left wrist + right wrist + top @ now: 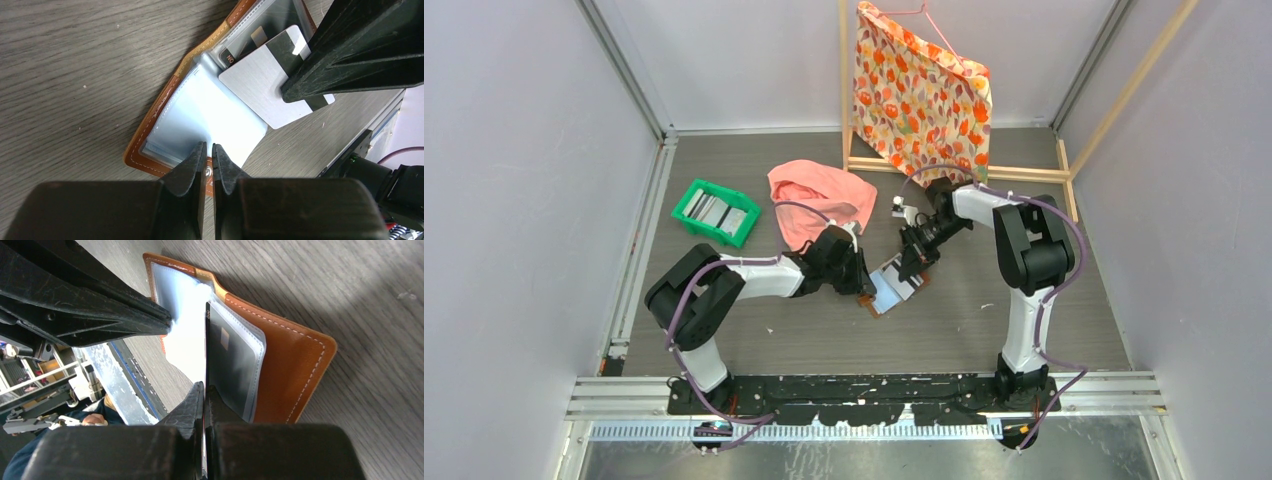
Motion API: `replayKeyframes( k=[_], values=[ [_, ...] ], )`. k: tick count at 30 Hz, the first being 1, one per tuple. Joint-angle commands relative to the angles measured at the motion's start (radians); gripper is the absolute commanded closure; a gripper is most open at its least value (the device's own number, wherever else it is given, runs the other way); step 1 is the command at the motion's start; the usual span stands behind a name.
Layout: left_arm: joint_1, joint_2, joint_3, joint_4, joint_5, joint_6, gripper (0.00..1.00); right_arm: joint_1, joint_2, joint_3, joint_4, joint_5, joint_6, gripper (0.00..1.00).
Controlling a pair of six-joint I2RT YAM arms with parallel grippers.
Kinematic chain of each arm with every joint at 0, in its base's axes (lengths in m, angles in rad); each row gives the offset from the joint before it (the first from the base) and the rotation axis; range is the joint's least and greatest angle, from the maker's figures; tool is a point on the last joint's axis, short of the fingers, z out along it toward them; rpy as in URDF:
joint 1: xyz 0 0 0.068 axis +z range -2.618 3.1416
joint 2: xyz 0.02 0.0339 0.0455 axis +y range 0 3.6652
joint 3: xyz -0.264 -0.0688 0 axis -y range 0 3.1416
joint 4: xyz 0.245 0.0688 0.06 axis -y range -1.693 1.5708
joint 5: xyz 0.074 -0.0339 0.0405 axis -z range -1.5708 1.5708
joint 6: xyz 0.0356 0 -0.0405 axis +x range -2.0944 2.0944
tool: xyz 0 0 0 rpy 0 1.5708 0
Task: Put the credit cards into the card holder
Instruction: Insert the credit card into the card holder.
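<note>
Card holder (295, 355) open on tabletop (75, 75). Left end effector (210, 150), 9 o'clock, presses down pocket leaf (200, 115), exposing slots; right end effector (204, 390), 1 o'clock, pinches grey credit card (250, 85) for insertion.

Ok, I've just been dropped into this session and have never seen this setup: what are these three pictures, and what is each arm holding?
You are looking at two robot arms bolted at the near edge of a table. The wide picture is from a fixed camera above and behind them. The other two come from a camera on each wrist, so the black wedges at the bottom are that arm's own fingers. The left tool is pressed on a pale inner sleeve of the open brown card holder, holding it spread. The right tool is shut on a grey card, whose edge sits at the holder's pockets. Farther back lie a green tray with more cards, a pink cloth, and a patterned cloth hanging on a wooden frame.
</note>
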Motion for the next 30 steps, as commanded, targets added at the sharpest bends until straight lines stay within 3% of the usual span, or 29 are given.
replayKeyframes(
  k=[1,8,19,30],
  values=[
    [-0.004,0.008,-0.006,-0.004,-0.006,0.024,0.9,0.009,0.012,0.039,-0.048,-0.057,-0.051,0.99],
    [-0.003,0.009,-0.003,-0.021,-0.012,0.031,0.9,0.009,0.009,0.053,-0.09,-0.051,-0.101,0.99],
    [-0.003,0.009,-0.001,-0.022,-0.003,0.036,0.9,0.009,0.015,0.044,-0.039,0.006,-0.031,0.99],
    [-0.004,0.015,0.003,-0.021,0.009,0.044,0.9,0.029,0.051,0.073,-0.098,-0.068,-0.086,0.99]
  ],
)
